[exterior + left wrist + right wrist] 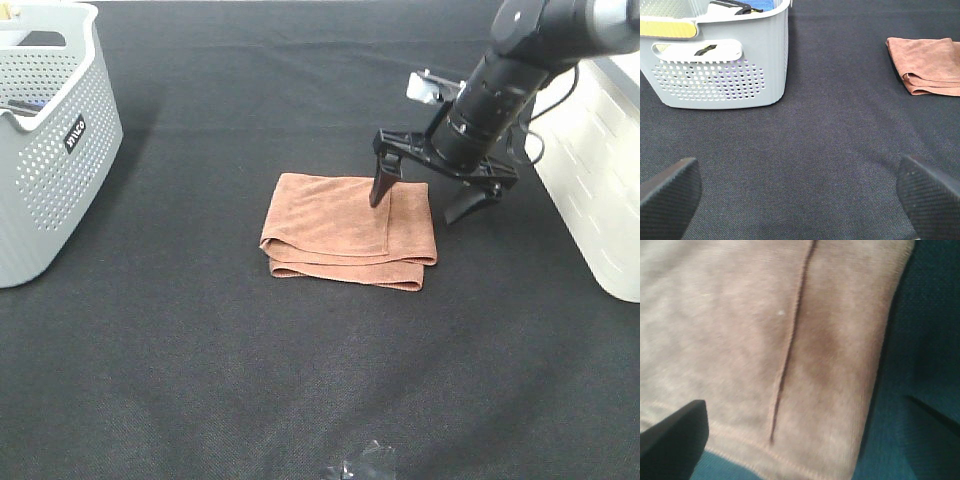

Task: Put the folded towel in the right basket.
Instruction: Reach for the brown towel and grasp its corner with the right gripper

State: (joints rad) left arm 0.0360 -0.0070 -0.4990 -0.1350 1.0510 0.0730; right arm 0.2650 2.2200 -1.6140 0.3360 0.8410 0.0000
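The folded brown towel (345, 230) lies flat on the black table at the middle. My right gripper (425, 198) is open right above its right end, one finger over the towel and the other finger past its right edge. The right wrist view is filled by the towel (765, 340) with its fold seam. The right basket (600, 170) is white and stands at the right edge. My left gripper (800, 192) is open and empty, high over bare table; the towel (930, 62) shows far off in its view.
A grey perforated basket (50, 140) with things inside stands at the far left; it also shows in the left wrist view (720, 65). A small piece of crumpled clear plastic (362, 462) lies near the table's front edge.
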